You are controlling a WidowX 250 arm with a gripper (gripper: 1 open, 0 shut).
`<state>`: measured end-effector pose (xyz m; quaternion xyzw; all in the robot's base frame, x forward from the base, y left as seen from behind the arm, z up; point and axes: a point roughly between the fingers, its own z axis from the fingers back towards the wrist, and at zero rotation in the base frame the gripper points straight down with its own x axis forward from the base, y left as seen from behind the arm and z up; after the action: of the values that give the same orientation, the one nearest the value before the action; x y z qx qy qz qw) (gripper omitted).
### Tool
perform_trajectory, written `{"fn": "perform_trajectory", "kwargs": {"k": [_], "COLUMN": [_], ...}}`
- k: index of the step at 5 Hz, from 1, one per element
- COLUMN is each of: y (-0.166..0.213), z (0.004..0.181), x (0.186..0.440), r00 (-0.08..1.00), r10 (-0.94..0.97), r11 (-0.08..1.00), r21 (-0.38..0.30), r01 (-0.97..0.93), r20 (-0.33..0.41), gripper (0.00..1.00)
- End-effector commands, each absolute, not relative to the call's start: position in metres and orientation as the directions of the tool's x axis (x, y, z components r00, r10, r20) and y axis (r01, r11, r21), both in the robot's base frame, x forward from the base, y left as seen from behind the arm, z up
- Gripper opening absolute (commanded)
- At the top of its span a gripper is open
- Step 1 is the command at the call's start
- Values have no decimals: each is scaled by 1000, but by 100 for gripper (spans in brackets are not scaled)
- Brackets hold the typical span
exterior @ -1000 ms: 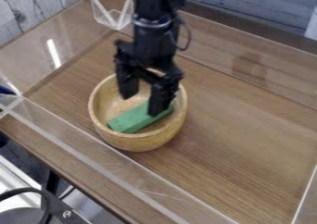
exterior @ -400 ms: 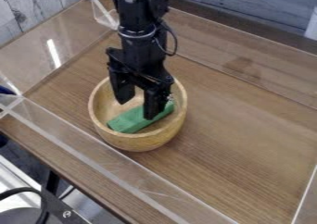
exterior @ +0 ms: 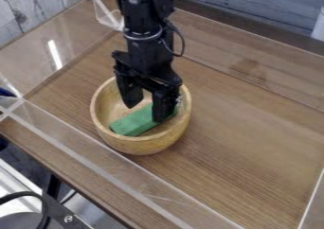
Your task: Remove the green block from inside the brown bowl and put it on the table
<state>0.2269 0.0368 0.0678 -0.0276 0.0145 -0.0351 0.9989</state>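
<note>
Broadly, the table (exterior: pixel 241 129) fills most of the frame, a brown wood-grain top running from the upper left down to the lower right, with bare open surface to the right of and below the bowl. Clear acrylic walls (exterior: pixel 51 129) edge it: one crosses the lower left corner diagonally, another runs along the upper right, and their glare streaks show at the left. Beyond the walls, a whitish plank backdrop (exterior: pixel 32 10) sits in the upper left corner, and dark cables (exterior: pixel 38 214) lie at the bottom left outside the enclosure. The black robot arm (exterior: pixel 142 15) comes down from the top centre, pointing straight down into the brown bowl (exterior: pixel 120 133), which sits left of centre on the table, near the lower-left wall but apart from it. The gripper (exterior: pixel 147 97) hangs within the bowl's rim with its two dark fingers spread wide, released and holding nothing. The green block (exterior: pixel 132 125) lies inside the bowl on its lower left part, slanted, just below the fingertips; whether a finger touches it cannot be told from this view.
</note>
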Motion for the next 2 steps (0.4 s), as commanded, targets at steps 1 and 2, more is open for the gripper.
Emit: {"fn": "perform_trajectory", "kwargs": {"k": [1,2], "y": [37,38], "z": [81,80], "x": [234,234], "r00": [996,996], "r10": [-79,-75], "r11": [995,995], "r21": [-55,-61], "r01": [81,78], "r20": [38,44], "gripper": [100,100]}}
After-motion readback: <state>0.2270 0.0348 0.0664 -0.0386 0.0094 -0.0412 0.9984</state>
